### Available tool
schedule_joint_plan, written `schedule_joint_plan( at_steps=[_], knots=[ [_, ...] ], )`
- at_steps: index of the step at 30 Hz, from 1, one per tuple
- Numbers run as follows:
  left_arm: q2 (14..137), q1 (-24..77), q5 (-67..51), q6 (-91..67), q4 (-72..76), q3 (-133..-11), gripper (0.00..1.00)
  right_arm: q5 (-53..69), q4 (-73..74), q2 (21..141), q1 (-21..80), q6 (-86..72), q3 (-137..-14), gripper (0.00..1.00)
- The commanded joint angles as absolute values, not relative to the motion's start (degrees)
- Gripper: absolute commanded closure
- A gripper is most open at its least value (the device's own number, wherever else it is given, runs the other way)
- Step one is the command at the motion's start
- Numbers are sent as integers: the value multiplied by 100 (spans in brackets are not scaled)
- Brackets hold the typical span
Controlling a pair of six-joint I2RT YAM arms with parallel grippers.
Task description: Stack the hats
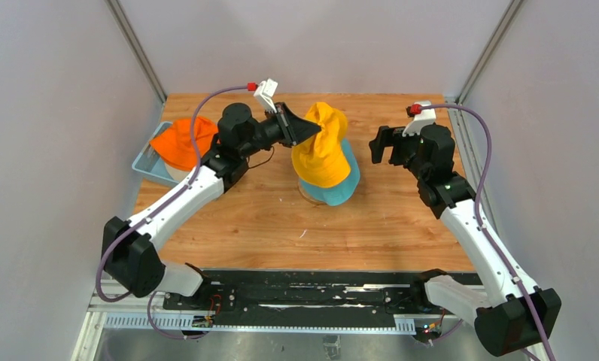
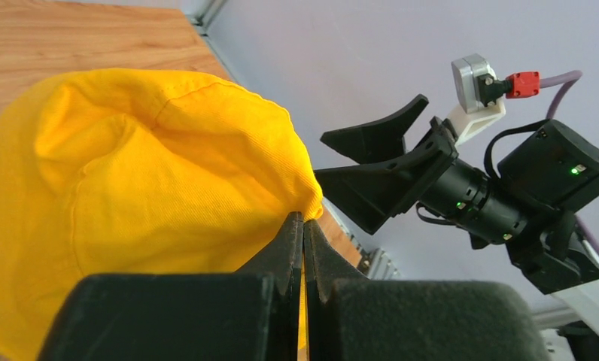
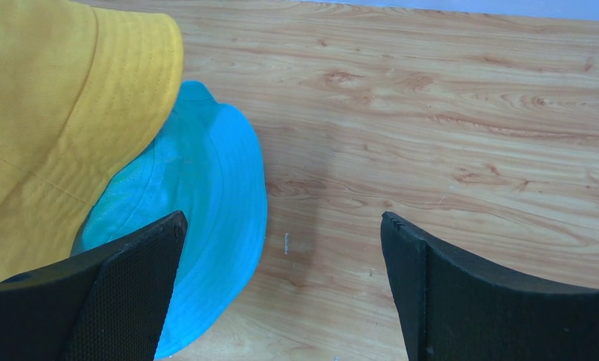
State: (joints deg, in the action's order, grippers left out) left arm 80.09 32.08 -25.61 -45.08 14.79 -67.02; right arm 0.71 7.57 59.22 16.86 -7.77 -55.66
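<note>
The yellow hat (image 1: 323, 154) is pinched by the left gripper (image 1: 316, 129) and hanging askew above the teal hat (image 1: 335, 193), the right gripper (image 1: 381, 144) being held wide to its right

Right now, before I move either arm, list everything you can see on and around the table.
teal hat: one, teal, mid-table
yellow hat: one, yellow, over the teal hat, one fold pulled up
orange hat: one, orange, in the basket
basket: one, light blue, at the table's left edge
table: one, wood grain
left hand: one, black, shut on the yellow hat's fold
right hand: one, black, open, holding nothing, to the right of the hats
</note>
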Motion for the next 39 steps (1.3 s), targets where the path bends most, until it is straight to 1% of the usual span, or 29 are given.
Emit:
schedule_joint_plan(
  at_steps=[1,5,13,22,27,34,39],
  knots=[
    [7621,3217,-2058,-3876,769,-6730,100,139,686,5934,1768,-755,-5651,1],
    [7606,3217,-1919,-3694,456,-6654,100,220,670,5989,1767,-780,-5653,1],
    [7836,3224,-1882,-3701,632,-6306,100,643,509,6134,1767,-899,-5714,1],
    [7665,3217,-1738,-3555,680,-6231,100,1140,258,6328,1767,-1094,-5800,0],
    [7678,3217,-1875,-3558,731,-6611,100,1107,263,6359,1767,-1090,-5813,0],
    [8110,3253,-2520,-3793,887,-7287,100,867,352,6291,1768,-1042,-5808,0],
    [8372,3371,-2735,-3829,894,-7486,100,724,453,6244,1746,-987,-5822,0]
  ],
)
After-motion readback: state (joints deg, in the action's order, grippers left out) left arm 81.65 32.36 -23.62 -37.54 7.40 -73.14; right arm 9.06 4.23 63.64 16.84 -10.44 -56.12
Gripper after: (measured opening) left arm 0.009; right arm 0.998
